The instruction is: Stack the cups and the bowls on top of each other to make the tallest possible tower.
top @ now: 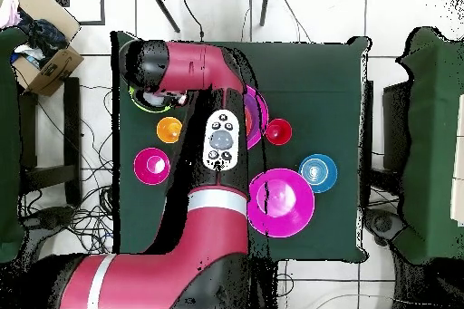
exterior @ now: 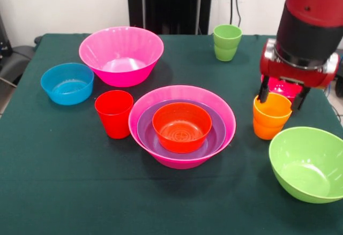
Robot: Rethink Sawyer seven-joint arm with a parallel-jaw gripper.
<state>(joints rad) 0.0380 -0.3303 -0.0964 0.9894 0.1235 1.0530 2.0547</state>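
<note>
The tower (exterior: 182, 125) is a large hot-pink bowl holding a purple bowl (exterior: 214, 133) and a small orange-red bowl (exterior: 182, 127). It stands mid-table and is mostly hidden under the arm in the overhead view (top: 257, 111). My gripper (exterior: 280, 102) is open, its fingers (exterior: 262, 93) above the lime green bowl. The red cup (exterior: 113, 113) stands just left of the tower. The green cup (exterior: 226, 42) is at the back. A crimson bowl (exterior: 284, 88) shows partly behind the gripper.
A second large pink bowl (exterior: 120, 55) stands at the back left, with a small blue bowl (exterior: 67, 83) beside it. A lime green bowl (exterior: 308, 163) sits at the front right, close to the orange cup. The overhead view shows the orange cup (top: 169, 129) and the crimson bowl (top: 151, 166).
</note>
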